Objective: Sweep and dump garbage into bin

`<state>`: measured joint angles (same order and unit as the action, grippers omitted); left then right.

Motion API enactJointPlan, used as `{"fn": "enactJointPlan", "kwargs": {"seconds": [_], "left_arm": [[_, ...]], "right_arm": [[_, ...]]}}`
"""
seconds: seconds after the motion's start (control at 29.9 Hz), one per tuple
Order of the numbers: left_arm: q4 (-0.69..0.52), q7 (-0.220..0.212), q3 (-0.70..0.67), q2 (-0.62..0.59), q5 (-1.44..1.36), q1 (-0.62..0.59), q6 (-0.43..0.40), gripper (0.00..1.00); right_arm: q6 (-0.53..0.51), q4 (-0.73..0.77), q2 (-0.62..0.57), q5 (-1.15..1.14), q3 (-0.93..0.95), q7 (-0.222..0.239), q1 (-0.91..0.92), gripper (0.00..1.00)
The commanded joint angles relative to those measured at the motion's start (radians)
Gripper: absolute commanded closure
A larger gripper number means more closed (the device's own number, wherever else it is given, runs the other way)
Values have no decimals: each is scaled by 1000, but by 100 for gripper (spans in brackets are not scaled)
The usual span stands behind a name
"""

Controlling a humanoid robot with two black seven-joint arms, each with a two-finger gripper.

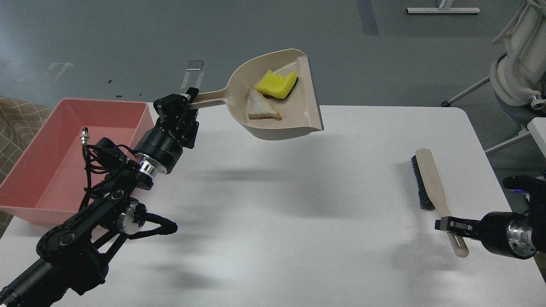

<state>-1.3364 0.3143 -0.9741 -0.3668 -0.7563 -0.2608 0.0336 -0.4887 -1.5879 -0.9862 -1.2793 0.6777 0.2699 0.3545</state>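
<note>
The left gripper was clamped on the dustpan handle, carrying the sponge and bread slice aloft. The bin lay just left of and below that gripper, its long axis running near-to-far. The right gripper was closed on the brush handle; it was far from the bin.

Occluded: near-right wall of bin, behind left arm. Brush handle partly covered by right gripper; jaws closed on the handle.
</note>
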Motion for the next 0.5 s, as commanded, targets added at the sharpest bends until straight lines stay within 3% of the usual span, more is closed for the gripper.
{"fn": "enactJointPlan", "kwargs": {"seconds": [0.0, 0.2, 0.47], "left_arm": [[0, -1, 0, 3, 0, -2, 0, 88], [0, -4, 0, 0, 0, -2, 2, 88], [-1, -4, -1, -1, 2, -2, 2, 88]], "right_arm": [[0, 5, 0, -2, 5, 0, 0, 100], [0, 6, 1, -2, 5, 0, -2, 100], [0, 6, 6, -2, 5, 0, -2, 90]]}}
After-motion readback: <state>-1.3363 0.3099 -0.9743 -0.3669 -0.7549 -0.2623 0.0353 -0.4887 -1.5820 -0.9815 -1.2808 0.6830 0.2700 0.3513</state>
